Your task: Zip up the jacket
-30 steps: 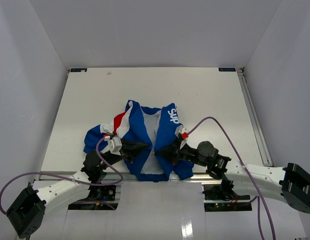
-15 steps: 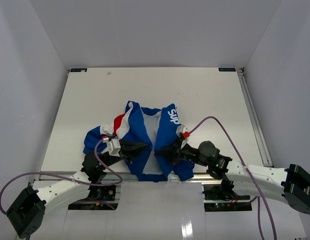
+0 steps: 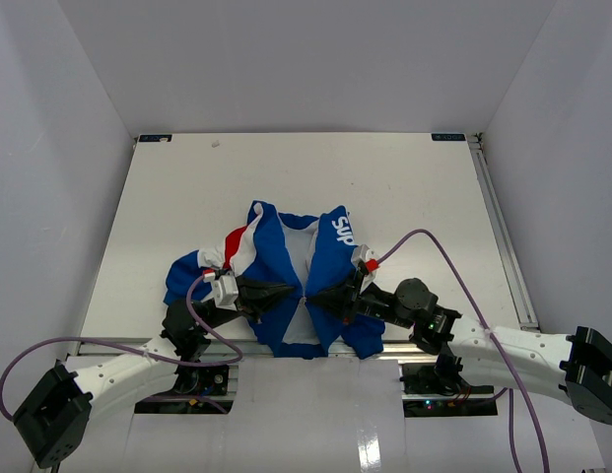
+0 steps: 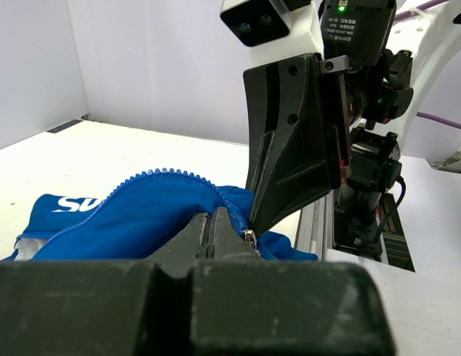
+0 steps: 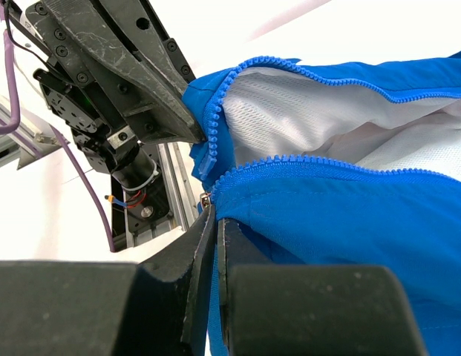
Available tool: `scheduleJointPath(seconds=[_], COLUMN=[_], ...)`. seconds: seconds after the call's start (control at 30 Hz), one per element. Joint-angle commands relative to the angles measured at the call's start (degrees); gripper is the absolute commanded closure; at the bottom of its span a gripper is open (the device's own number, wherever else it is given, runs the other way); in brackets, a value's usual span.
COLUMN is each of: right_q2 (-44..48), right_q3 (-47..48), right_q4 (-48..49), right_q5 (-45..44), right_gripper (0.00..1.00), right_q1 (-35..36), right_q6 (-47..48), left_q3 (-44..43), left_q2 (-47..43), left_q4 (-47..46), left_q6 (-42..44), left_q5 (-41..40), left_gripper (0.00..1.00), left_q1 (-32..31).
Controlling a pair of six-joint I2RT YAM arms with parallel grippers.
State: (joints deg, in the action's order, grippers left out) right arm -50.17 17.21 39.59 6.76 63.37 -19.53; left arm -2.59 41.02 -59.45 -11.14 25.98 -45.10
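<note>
The blue jacket (image 3: 271,246) lies open on the white table near its front edge, white lining and white lettering showing. My left gripper (image 3: 289,290) is shut on the lower end of the jacket's left front edge. My right gripper (image 3: 313,298) is shut on the lower end of the right front edge. The two tips point at each other, almost touching. In the left wrist view, the left gripper (image 4: 213,217) pinches blue fabric (image 4: 141,215) beside a small metal slider (image 4: 249,239). The right gripper (image 5: 215,215) pinches the toothed zipper edge (image 5: 327,165) in the right wrist view, with the left gripper (image 5: 199,136) opposite.
The table's (image 3: 404,187) front edge, with a metal rail (image 3: 118,345), runs just below the jacket's hem. Purple cables (image 3: 424,241) loop over both arms. White walls close in the table on three sides.
The two gripper tips and the jacket's lower front edges have stayed about as far apart as before. Both stay shut on the fabric.
</note>
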Motion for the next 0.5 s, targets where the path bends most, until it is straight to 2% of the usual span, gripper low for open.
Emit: scheduleJointPath(seconds=[0.0, 0.47], right_q2=[1.01, 1.23], right_q3=[1.81, 1.42], right_q4=[3.65, 4.98], right_q5=[-0.11, 0.46], right_gripper=[0.92, 0.92], right_q1=[-0.04, -0.08], right_q6=[-0.54, -1.05], left_q3=[4.96, 4.8], left_q2=[0.02, 0.65], left_q4=[-3.27, -3.31], left_q6=[0.33, 0.52], left_q5=[2.05, 3.02], left_gripper=[1.0, 1.0], left_q1=[0.07, 0.03])
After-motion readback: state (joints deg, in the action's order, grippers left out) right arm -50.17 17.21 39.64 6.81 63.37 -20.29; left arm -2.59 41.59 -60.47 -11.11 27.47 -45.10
